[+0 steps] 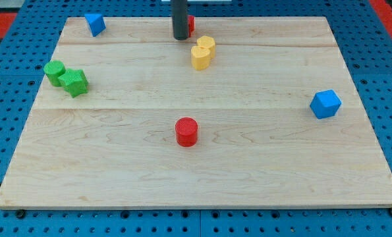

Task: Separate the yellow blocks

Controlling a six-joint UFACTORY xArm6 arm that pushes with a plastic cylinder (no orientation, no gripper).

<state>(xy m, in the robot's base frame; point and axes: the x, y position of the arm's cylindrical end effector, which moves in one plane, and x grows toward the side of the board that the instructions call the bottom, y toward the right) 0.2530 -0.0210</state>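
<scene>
Two yellow blocks touch each other near the view's top centre: a hexagonal one [207, 44] and a heart-shaped one [200, 58] just below-left of it. My tip [180, 38] is at the end of the dark rod, a short way to the left of the upper yellow block and apart from it. A red block [191, 25] sits partly hidden behind the rod.
A red cylinder [186, 131] stands in the middle. A green cylinder [54, 71] and a green star-like block [74, 83] touch at the left. A blue block [95, 24] is at the top left, a blue cube [325, 104] at the right. The wooden board [196, 178] ends near all edges.
</scene>
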